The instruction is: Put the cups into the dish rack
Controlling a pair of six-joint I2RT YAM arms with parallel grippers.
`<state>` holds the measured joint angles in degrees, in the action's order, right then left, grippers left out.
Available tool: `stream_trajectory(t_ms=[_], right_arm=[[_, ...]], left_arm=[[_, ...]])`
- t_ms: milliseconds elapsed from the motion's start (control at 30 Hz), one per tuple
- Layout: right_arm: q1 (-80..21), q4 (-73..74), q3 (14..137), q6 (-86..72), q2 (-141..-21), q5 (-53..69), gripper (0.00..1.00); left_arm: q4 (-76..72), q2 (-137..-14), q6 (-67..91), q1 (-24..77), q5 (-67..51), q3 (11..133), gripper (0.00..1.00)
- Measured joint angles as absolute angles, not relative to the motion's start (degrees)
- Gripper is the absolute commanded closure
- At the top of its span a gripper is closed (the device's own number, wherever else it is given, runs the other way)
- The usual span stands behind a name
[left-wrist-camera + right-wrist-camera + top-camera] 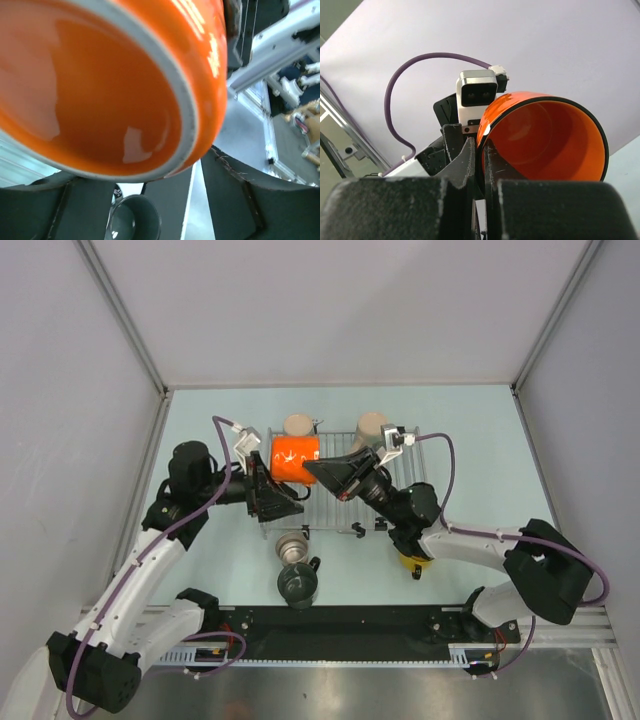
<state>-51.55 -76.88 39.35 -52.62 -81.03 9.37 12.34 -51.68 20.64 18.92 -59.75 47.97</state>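
Orange ceramic is pinched at the rim by the right claw [481,165], whose fingers are closed flat on the wall of the orange mug [295,458]. The mug is held on its side, clear above the left end of the dish rack [345,518]. The left claw [266,478] is set at the mug's other end with its jaws spread; whether contact is made cannot be told. A handover seems to be in hand. It would be done well if the left grip were closed firmly before the rim is released, and the mug only afterwards lowered onto the bars. Two cream mugs [298,425] are seen at the rack's far edge. A steel mug [292,548] and a dark mug [298,585] are seen on the worktop [200,440] just in front of the rack.
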Motion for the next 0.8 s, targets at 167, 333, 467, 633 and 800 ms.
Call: stream_trajectory(t_ms=[167, 333, 467, 633, 800], right_arm=[[-51.55, -81.14, 39.31, -55.00, -83.53, 7.64, 1.00], [-51.62, -86.70, 39.88, -58.94, -88.51, 5.32, 1.00], [-52.27, -88.18, 40.86, -61.95, -92.23, 2.92, 1.00], [-53.10, -88.36, 41.52, -64.36, -95.31, 1.19, 1.00], [-53.82, -88.64, 41.17, -64.45, -97.41, 0.45, 1.00]], left_arm=[[9.80, -51.70, 25.19, 18.65, -58.24, 48.01, 0.60], [8.27, -51.77, 27.05, 17.43, -56.66, 48.01, 0.60], [8.75, -51.83, 27.62, 15.75, -54.37, 48.01, 0.58], [10.61, -51.81, 27.59, 14.31, -51.09, 48.01, 0.58], [12.86, -51.81, 30.33, 12.99, -48.97, 48.38, 1.00]])
